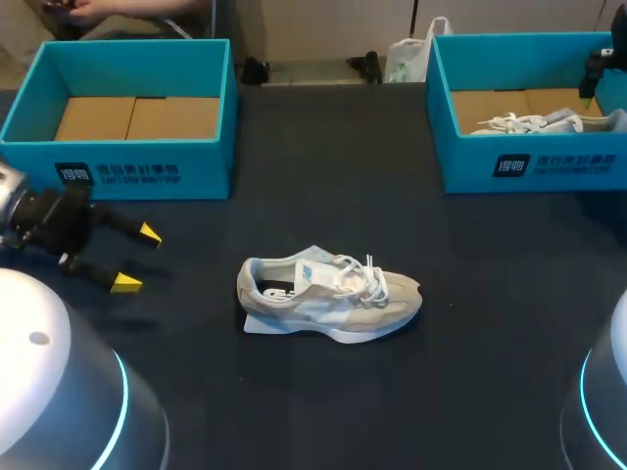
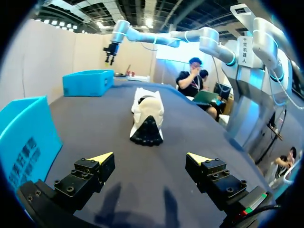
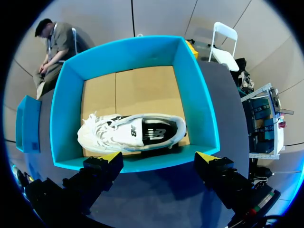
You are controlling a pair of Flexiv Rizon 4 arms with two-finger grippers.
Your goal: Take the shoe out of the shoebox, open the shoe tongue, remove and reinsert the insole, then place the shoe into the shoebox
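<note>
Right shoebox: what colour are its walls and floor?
The shoebox has turquoise walls and a plain brown cardboard floor; the right wrist view shows it best.

I've got a dark matte bench (image 1: 323, 176) w/ a pale grey-and-white lace-up sneaker (image 1: 328, 294) approx mid-bench. An open teal cardboard shoebox (image 1: 137, 162) sits far left and a 2nd teal cardboard shoebox (image 1: 549, 162) far right, both well apart from the sneaker.

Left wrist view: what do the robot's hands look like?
The left gripper has two blocky black fingers with screw holes and pointy bright yellow tips. The right gripper looks the same. The left arm and right arm have rounded white shells with glowing blue rings.
</note>
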